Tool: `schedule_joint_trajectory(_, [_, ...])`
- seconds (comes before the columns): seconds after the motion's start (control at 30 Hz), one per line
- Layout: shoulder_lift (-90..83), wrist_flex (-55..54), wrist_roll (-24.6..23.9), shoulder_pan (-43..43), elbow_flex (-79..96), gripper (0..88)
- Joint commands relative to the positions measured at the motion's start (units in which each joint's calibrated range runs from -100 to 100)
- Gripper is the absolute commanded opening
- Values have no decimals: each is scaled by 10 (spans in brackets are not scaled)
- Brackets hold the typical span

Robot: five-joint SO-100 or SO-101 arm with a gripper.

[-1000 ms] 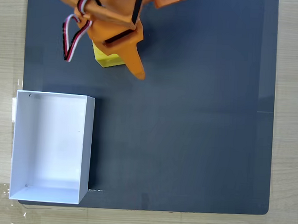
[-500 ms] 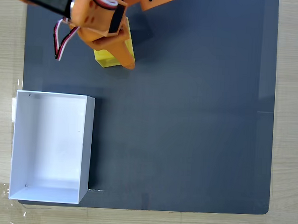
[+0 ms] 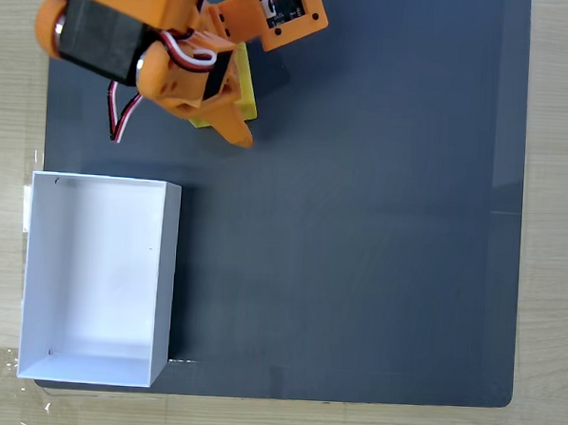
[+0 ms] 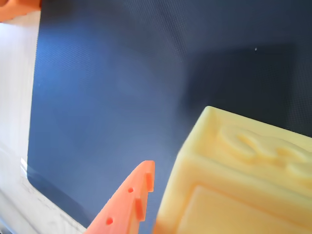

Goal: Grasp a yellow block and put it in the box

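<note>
In the fixed view the yellow block lies on the dark mat near the top, left of centre, mostly hidden under my orange gripper. A yellow sliver shows on each side of the pointed finger. The wrist view has the block large at the lower right, tilted, with its raised top face showing. One orange fingertip stands just left of it with a thin gap between them. The other jaw is hidden, so I cannot make out the grip. The white box sits open-topped at the mat's lower left, apart from the gripper.
The dark mat covers most of the light wooden table. Red, white and black wires hang from the arm above the box. Bare mat stretches to the right of the box and the block.
The arm swung left and its body now covers more of the block. The block has stayed where it was under the finger. The box has not moved.
</note>
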Motion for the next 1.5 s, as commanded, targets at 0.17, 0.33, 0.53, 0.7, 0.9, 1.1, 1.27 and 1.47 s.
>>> schedule_joint_trajectory(0.17, [0, -37, -2, 3, -21, 274])
schedule_joint_trajectory(0.33, [-7, -37, -2, 3, -21, 215])
schedule_joint_trajectory(0.53, [-48, -27, -2, -11, -22, 215])
schedule_joint_trajectory(0.7, [-147, -36, -3, -61, -36, 213])
schedule_joint_trajectory(0.9, [-287, -58, -22, -156, -95, 211])
schedule_joint_trajectory(1.1, [-407, -197, -84, -206, -94, 211])
schedule_joint_trajectory(1.27, [-456, -308, -152, -176, -94, 211])
schedule_joint_trajectory(1.47, [-438, -395, -230, -91, -94, 211])
